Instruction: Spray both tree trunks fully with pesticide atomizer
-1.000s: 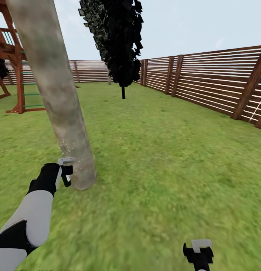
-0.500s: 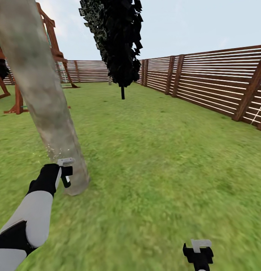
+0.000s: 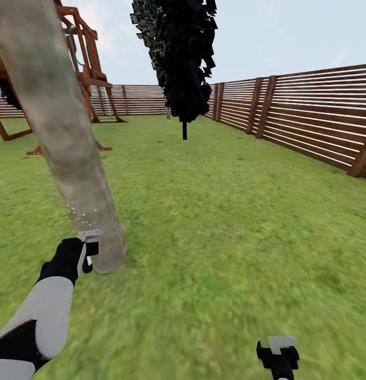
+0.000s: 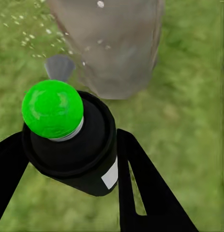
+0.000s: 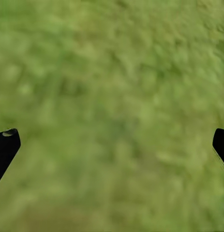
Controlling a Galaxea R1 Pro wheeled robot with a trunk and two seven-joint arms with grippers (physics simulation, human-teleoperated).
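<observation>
A fenced garden: wide green lawn point(image 3: 230, 211), brown horizontal-slat wooden fence point(image 3: 309, 116) along right and far sides, red-brown wooden play frame point(image 3: 85, 63) far left, dark narrow cypress-like tree point(image 3: 183, 53) beyond.

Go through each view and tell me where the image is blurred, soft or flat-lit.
Head view: near lawn smeared, fence crisp, flat light, no cast shadows. Left wrist view: atomizer in the left tool sharp, tree trunk and spray specks soft. Right wrist view: grass wholly blurred between the right tool tips.
</observation>
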